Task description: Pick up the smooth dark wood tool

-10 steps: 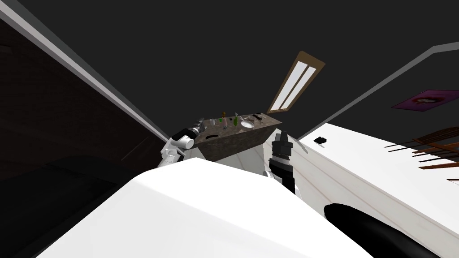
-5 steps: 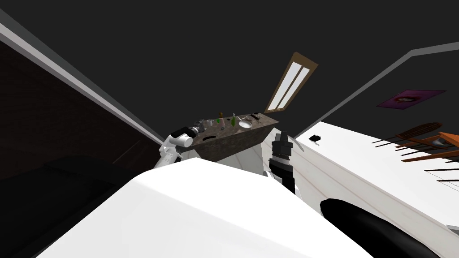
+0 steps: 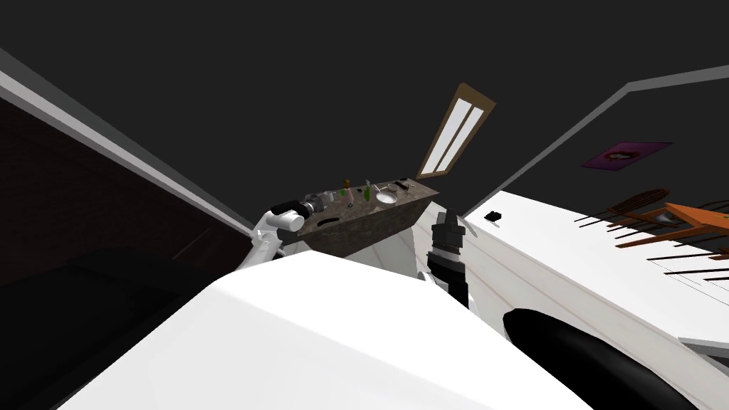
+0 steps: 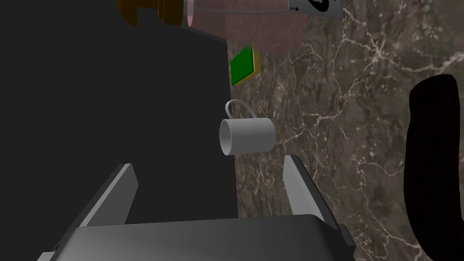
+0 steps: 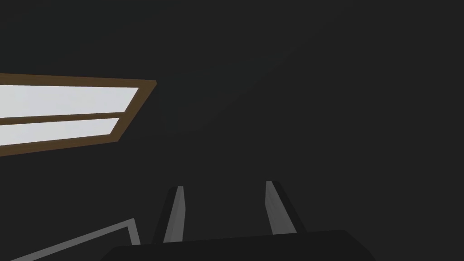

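Right wrist view, right gripper: fingers apart with nothing between them, and the gap's narrower than the left one's. Head view has it raised on my right, in front of the desk's near side, well apart from everything on top.

Left gripper: spread wide and holding nothing. It hangs over the desk near its left end. One finger shows against the brown marbled top, the other against the dark wall behind.

Dark wood tool: lying flat on the desk top, low and close under the left gripper, out past the finger on the marble side. It's not touching the gripper. Looks pretty much black and smooth.

Tool's long axis: runs along the desk's length, parallel to the back edge, so it sits across the way the gripper looks. The rounded end I can see points toward the sponge-and-bottle side, and the other end runs out of the picture. Can't tell which end is the handle. In the head view it's just a short dark stroke near the front edge.

Mug: grey and upright, straight ahead past the fingertips, at the back edge.

Sponge: green with a yellow layer, next along that edge, tilted.

Bottle: pinkish with a brown cap, just beyond the sponge.

Bowl: white, further down the desk.
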Available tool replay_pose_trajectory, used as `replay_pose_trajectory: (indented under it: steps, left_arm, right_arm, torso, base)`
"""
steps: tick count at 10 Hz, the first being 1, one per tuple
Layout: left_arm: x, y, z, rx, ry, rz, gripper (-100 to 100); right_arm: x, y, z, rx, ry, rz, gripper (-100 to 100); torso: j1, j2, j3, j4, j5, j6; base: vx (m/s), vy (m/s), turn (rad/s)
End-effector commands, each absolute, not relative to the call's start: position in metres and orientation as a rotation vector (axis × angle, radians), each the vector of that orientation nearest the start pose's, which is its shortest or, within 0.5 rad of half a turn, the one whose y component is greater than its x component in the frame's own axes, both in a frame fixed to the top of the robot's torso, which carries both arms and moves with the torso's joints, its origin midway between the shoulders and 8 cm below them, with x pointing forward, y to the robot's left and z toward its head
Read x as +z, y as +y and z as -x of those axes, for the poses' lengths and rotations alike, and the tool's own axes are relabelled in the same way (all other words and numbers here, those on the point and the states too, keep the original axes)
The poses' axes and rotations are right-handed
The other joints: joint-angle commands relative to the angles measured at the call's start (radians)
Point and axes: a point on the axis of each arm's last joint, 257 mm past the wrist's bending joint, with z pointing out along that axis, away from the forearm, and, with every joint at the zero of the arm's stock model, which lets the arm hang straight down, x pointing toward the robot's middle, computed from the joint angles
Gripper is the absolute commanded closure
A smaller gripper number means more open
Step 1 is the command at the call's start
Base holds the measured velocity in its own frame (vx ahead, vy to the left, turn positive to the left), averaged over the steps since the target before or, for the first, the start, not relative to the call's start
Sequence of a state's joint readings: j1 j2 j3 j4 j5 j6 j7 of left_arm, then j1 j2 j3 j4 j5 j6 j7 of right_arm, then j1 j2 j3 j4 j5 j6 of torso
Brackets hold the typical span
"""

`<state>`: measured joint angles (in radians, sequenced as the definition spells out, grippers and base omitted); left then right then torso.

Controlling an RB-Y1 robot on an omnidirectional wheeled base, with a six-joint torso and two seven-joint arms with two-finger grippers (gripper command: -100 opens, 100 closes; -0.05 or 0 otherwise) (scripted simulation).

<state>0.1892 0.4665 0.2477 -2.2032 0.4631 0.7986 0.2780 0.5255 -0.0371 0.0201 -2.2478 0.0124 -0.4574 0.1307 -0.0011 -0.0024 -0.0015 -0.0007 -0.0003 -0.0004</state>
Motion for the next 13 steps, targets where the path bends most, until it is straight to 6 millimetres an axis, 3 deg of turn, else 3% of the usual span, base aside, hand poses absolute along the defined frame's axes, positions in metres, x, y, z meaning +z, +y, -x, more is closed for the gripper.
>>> replay_pose_trajectory:
  steps: [1,10,13]
  left_arm:
    - [-0.155,0.371,-0.457,-1.106,1.303,1.651,-100]
    - [-0.197,0.388,-0.433,-0.974,1.359,1.879,-100]
    - [-0.216,0.400,-0.416,-0.903,1.361,2.003,-100]
  right_arm:
    - [-0.008,-0.274,-0.356,1.163,0.752,-0.648,0]
    - [-0.008,-0.274,-0.356,1.163,0.752,-0.648,0]
    - [-0.008,-0.274,-0.356,1.163,0.752,-0.648,0]
  torso:
    - [0.000,0.000,0.000,0.000,0.000,0.000]
    - [0.000,0.000,0.000,0.000,0.000,0.000]
    - [0.001,0.001,0.001,0.000,0.000,-0.001]
  base:
    - [0.044,-0.013,-0.053]
    - [0.033,-0.007,-0.050]
    - [0.036,-0.002,-0.079]
